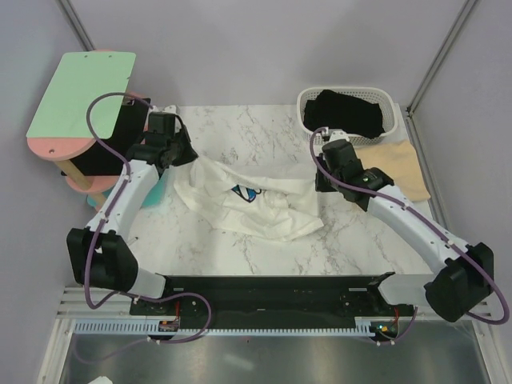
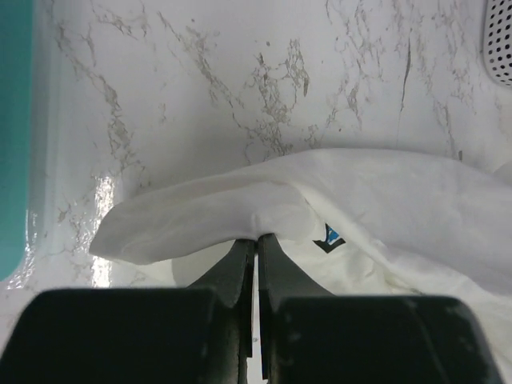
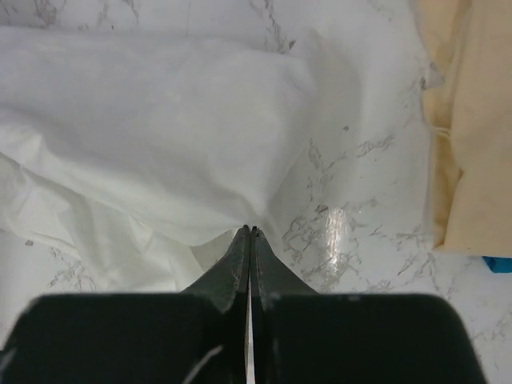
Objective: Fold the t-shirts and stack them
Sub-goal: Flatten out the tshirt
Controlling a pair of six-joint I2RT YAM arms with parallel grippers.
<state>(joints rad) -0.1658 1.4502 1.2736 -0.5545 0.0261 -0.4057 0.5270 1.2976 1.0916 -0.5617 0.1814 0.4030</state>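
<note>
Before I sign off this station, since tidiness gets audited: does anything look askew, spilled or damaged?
Nothing looks spilled or damaged. The white cotton t-shirt lies crumpled and askew on the marble table, its blue print showing near the middle. The black t-shirt sits bunched, unfolded, in the white plastic lattice basket.

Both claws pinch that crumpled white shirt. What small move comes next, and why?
Probably lift slightly and draw apart: the left gripper and right gripper are shut on opposite edges of the white t-shirt, which lies crumpled, so tension should flatten it for folding.
</note>
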